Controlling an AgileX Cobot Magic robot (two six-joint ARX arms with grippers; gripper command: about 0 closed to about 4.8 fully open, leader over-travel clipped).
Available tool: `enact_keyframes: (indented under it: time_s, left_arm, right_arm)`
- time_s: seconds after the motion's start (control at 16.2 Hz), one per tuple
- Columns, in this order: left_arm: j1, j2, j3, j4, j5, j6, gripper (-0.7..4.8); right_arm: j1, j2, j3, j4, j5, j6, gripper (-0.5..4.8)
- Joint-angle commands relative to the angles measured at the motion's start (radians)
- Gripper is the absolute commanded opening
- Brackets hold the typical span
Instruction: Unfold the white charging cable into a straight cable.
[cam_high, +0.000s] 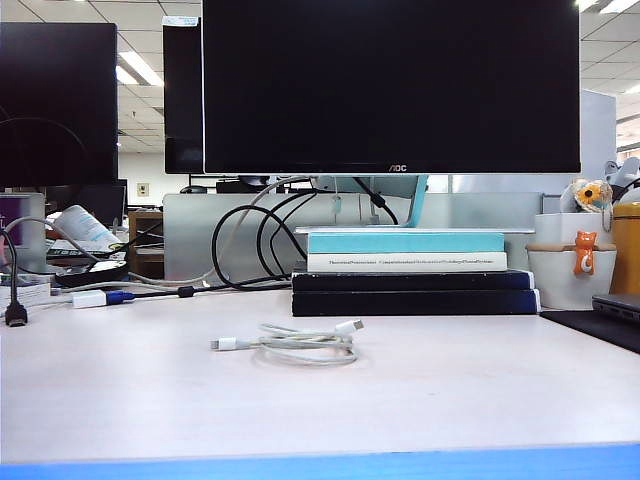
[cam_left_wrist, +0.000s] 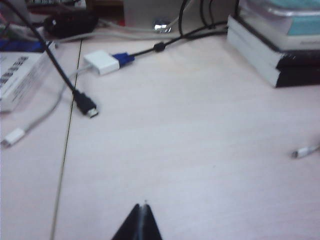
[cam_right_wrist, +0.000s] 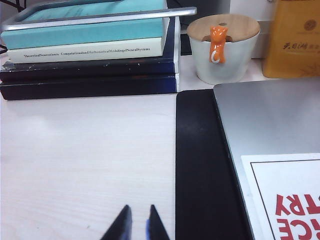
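Pale wood tabletop (cam_high: 120, 400): light woodgrain surface bordered by a blue front edge; neither arm appears in the exterior view.
Left gripper (cam_left_wrist: 140, 220): dark fingertips pressed together, jaws closed on nothing; it hangs low over bare tabletop at the near edge of the left side, pointing toward the back of the desk.
Right gripper (cam_right_wrist: 137, 222): two dark fingertips with a narrow gap between them, jaws slightly parted and empty; it hangs over the tabletop just beside the black mat (cam_right_wrist: 200, 165), pointing toward the books.
White charging cable (cam_high: 300, 343): coiled in a loose, flat bundle near the middle of the table, one white plug sticking out to the left and the other at the upper right of the coil; well apart from both grippers. In the left wrist view only one plug end (cam_left_wrist: 305, 151) shows.
Silver laptop (cam_right_wrist: 275, 130): closed, lying on the black mat on the right.
White adapter (cam_left_wrist: 102, 62): joined to a blue plug, on the left side; a black plug (cam_left_wrist: 86, 105) lies near it.
Book stack (cam_high: 410, 270): two dark volumes under a pale and a teal one, behind the cable.
White cup (cam_right_wrist: 223, 50): wooden lid, orange cat figure on its rim, right of the books.
Monitor (cam_high: 390, 85): large dark screen at the back.
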Motion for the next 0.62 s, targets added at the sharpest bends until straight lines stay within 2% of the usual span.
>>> enact_keyframes:
  time_s: [0.06, 0.12, 0.19, 0.25, 0.31, 0.43, 0.62]
  left_arm:
    - [0.0, 0.0, 0.003, 0.059, 0.036, -0.05, -0.06]
    - [0.0, 0.0, 0.002, 0.059, 0.048, -0.049, -0.05]
    - [-0.001, 0.0, 0.003, 0.095, 0.05, -0.085, -0.05]
    - [-0.001, 0.001, 0.011, 0.184, 0.125, -0.203, -0.05]
    - [-0.001, 0.002, 0.012, 0.192, 0.103, -0.2, -0.05]
    - [-0.001, 0.005, 0.023, 0.166, 0.077, -0.198, -0.05]
    - [-0.001, 0.009, 0.094, 0.097, 0.08, -0.154, -0.06]
  right_arm:
    - [0.001, 0.0, -0.011, 0.011, 0.002, -0.002, 0.5]
    - [0.001, 0.0, -0.011, 0.011, 0.001, -0.002, 0.5]
    - [0.001, 0.0, -0.011, 0.011, 0.001, 0.009, 0.5]
    - [0.001, 0.0, -0.011, 0.026, 0.002, 0.03, 0.46]
    - [0.001, 0.0, -0.01, 0.042, 0.032, 0.023, -0.08]
    - [0.001, 0.0, 0.003, 0.026, 0.093, 0.023, -0.09]
    - [0.002, 0.003, 0.061, -0.03, 0.099, 0.024, -0.09]
